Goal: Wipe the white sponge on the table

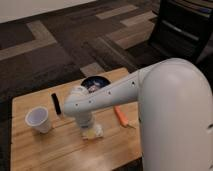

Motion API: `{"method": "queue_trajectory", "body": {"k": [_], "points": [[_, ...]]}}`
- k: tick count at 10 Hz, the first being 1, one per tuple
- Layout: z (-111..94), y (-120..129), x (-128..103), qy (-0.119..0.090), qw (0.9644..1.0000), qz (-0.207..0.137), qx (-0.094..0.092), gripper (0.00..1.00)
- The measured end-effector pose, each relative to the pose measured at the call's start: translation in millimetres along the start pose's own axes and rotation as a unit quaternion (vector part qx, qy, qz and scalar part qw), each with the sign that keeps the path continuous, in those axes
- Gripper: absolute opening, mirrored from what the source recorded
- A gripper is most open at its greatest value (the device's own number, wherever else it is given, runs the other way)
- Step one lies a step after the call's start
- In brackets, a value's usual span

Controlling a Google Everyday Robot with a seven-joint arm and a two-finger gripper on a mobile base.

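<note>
The white sponge (94,132) is held in my gripper over the light wooden table (45,152), near its middle, with a yellowish edge showing. My gripper (88,125) points straight down with the sponge and covers most of it. The big white arm (165,105) reaches in from the right and hides the table's right side.
A white translucent cup (39,120) stands at the left of the table. A black pen-like stick (56,104) lies behind it. A dark bowl (95,83) sits at the far edge. An orange carrot-like object (120,115) lies right of the sponge. Dark carpet surrounds the table.
</note>
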Motion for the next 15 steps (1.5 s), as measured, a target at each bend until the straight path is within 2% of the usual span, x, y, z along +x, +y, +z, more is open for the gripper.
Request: {"method": "queue_trajectory", "body": {"k": [2,7,12,14,15], "points": [[-2,13,8,0.008,0.9999,0.012,-0.008,0.0],[-14,22,-15,-0.003,1.0,0.002,-0.003,0.0],[-25,-21,-18,-0.003,0.9992,-0.018,0.035,0.0],[-18,-38,-11,-0.003,0.9992,-0.013,0.038,0.0],[-15,-48,-8,-0.004,0.9992,-0.012,0.038,0.04]]}}
